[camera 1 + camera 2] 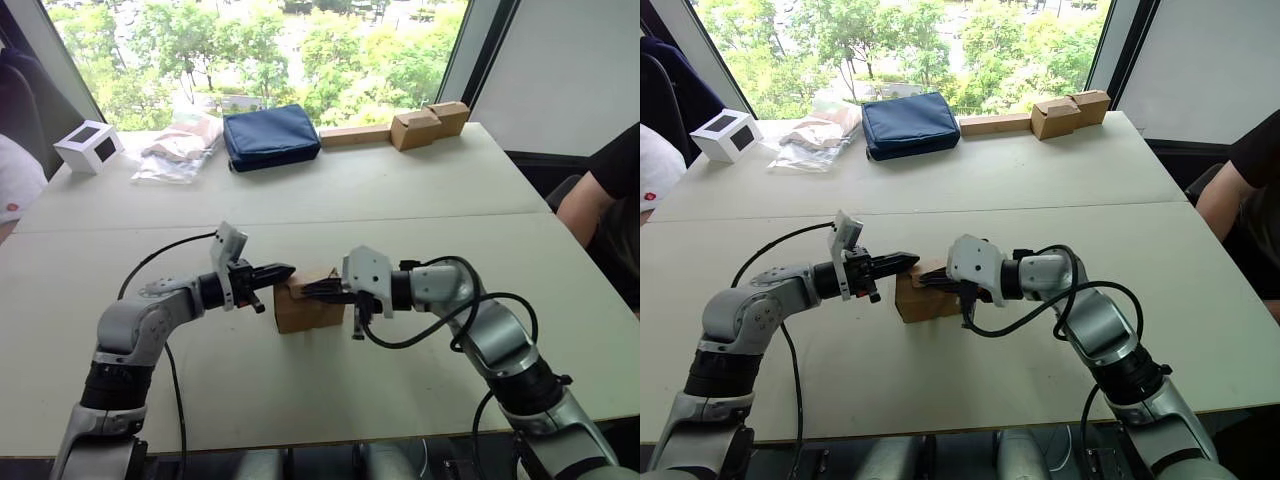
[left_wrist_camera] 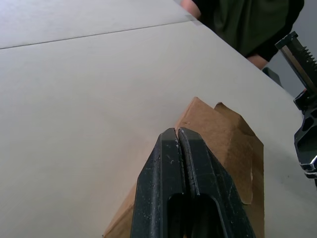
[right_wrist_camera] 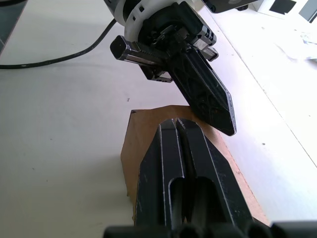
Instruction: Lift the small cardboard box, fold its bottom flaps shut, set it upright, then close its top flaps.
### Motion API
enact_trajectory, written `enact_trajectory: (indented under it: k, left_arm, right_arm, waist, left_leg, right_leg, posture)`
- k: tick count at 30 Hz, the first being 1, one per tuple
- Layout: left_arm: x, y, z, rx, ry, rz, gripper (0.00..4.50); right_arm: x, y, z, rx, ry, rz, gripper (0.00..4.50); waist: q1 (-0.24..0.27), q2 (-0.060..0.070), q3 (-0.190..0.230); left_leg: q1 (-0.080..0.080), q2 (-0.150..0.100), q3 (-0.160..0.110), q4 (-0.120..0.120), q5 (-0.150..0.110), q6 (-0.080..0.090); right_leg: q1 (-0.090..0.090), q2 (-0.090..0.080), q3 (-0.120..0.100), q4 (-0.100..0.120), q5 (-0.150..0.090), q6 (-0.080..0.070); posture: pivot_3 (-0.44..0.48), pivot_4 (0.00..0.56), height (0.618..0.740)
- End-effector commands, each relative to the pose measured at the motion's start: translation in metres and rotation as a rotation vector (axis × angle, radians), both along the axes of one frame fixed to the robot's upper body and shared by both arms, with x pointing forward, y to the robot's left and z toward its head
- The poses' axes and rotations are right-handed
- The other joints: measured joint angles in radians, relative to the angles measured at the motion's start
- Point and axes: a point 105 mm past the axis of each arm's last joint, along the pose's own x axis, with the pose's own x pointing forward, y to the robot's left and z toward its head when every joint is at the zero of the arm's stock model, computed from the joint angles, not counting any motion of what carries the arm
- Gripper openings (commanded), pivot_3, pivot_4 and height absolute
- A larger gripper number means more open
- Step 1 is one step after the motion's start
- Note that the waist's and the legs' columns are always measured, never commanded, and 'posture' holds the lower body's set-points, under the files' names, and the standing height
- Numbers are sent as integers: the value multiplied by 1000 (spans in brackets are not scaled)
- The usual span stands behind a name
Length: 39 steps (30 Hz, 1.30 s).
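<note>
Box (image 1: 305, 308) sits on the desk (image 1: 400, 190); left gripper (image 1: 283, 270) and right gripper (image 1: 308, 290), fingers together, press its top flaps (image 2: 218, 134). Best to push down evenly, I'd say.

Small cardboard box (image 1: 305, 305) on the pale table (image 1: 400, 190), left gripper (image 1: 281, 270) at its upper left corner, right gripper (image 1: 308, 290) over its top, navy pouch (image 1: 270, 135) and white box (image 1: 90, 146) beyond.
</note>
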Motion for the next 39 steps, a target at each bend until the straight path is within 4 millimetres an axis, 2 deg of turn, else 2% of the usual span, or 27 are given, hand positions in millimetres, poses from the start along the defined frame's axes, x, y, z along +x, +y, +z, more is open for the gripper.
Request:
enact_trajectory:
  k: [1, 7, 17, 24, 29, 39]
  left_arm:
    - [0, 2, 7, -36, -22, 11, 31]
    - [1, 3, 9, -49, -17, 14, 31]
    - [-1, 2, 7, -57, -2, 15, 31]
    - [-1, 1, 4, -51, 3, 14, 31]
    - [-2, 1, 3, -56, 6, 11, 31]
    - [0, 0, 6, -74, 9, 14, 31]
  right_arm:
    - [2, 1, 5, -53, -91, 1, 0]
    - [4, 6, -11, -123, -121, 20, 0]
    - [9, 7, -21, -181, -166, 19, 0]
    - [-6, 11, 4, -38, -105, 68, 0]
    - [-6, 11, 12, 2, -88, 61, 0]
    - [9, 7, -13, -136, -136, 25, 0]
  waist:
    - [0, 0, 0]
    - [0, 0, 0]
    - [0, 0, 0]
    - [0, 0, 0]
    - [0, 0, 0]
    - [0, 0, 0]
  left_leg:
    - [0, 0, 0, 0, 0, 0]
    - [0, 0, 0, 0, 0, 0]
    - [0, 0, 0, 0, 0, 0]
    - [0, 0, 0, 0, 0, -1]
    - [0, 0, 0, 0, 0, -1]
    - [0, 0, 0, 0, 0, -1]
  right_leg:
    - [0, 0, 0, 0, 0, 0]
    - [0, 0, 0, 0, 0, 0]
    - [0, 0, -1, 0, 0, 0]
    - [0, 0, -1, 0, 0, 0]
    - [0, 0, 0, 0, 0, 0]
    - [0, 0, 0, 0, 0, 0]
  posture:
    - [0, 150, 737]
    - [0, 150, 737]
    - [0, 150, 737]
    - [0, 150, 737]
    - [0, 150, 737]
    - [0, 150, 737]
